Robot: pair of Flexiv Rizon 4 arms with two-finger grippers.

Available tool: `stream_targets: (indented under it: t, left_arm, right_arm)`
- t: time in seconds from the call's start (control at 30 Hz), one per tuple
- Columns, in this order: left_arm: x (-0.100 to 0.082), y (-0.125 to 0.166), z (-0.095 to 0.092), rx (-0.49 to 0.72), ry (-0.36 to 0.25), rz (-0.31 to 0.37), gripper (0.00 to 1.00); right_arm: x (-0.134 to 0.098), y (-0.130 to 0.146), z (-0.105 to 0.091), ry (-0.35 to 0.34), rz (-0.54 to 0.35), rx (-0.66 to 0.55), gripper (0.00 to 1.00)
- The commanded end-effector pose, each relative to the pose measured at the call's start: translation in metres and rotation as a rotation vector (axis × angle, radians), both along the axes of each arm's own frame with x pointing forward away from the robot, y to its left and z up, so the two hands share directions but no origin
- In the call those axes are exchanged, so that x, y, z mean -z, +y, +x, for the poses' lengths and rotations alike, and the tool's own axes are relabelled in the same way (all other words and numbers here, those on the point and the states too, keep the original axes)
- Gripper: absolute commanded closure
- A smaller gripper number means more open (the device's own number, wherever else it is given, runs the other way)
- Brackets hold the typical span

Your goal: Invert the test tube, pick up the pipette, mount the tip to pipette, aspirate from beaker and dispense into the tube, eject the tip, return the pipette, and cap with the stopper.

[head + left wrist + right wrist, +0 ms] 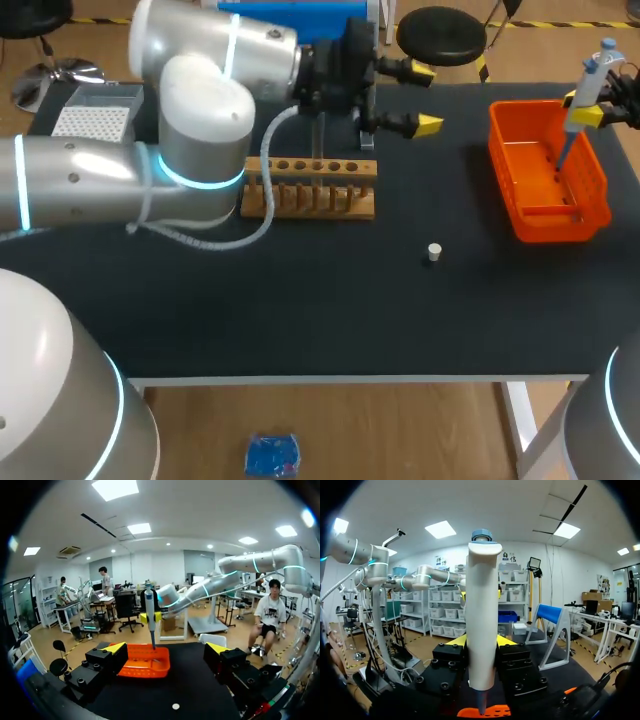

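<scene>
The right gripper (481,641) is clamped on the white pipette (482,615). The pipette stands upright between its fingers, with the thin end pointing down at the orange basket (560,222) under the gripper. The left gripper (167,650) has its fingers wide apart and holds nothing, the little white stopper (175,706) lies on the dark counter (300,300) ahead of it, and the wooden rack (310,188) is near it.

table (300,320): black top | wooden rack (310,212) | orange basket (548,222) | white stopper (434,252) | perforated white box (95,120)
</scene>
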State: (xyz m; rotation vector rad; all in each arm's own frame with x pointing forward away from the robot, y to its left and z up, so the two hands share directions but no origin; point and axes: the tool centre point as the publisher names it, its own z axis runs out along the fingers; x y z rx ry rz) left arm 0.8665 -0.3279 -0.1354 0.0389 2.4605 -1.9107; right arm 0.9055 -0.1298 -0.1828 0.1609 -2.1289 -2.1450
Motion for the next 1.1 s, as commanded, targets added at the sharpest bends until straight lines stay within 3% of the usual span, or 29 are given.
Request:
stream_targets:
  t: [0.03, 0.57, 0.87, 1.1]
  left_arm:
    - [0.010, 0.020, -0.025, -0.096, -0.020, -0.015, 0.00]
    - [0.054, 0.047, -0.064, -0.272, 0.006, -0.075, 0.00]
    - [0.062, 0.061, -0.072, -0.353, -0.002, -0.109, 0.00]
    - [0.070, 0.071, -0.063, -0.349, -0.003, -0.123, 0.00]
  right_arm:
    - [-0.001, -0.001, 0.001, -0.001, -0.002, -0.004, 1.00]
    - [-0.001, -0.001, 0.001, -0.001, -0.002, -0.004, 1.00]
    - [-0.001, -0.001, 0.001, -0.001, -0.002, -0.004, 1.00]
    - [-0.001, -0.001, 0.001, -0.001, -0.002, -0.004, 1.00]
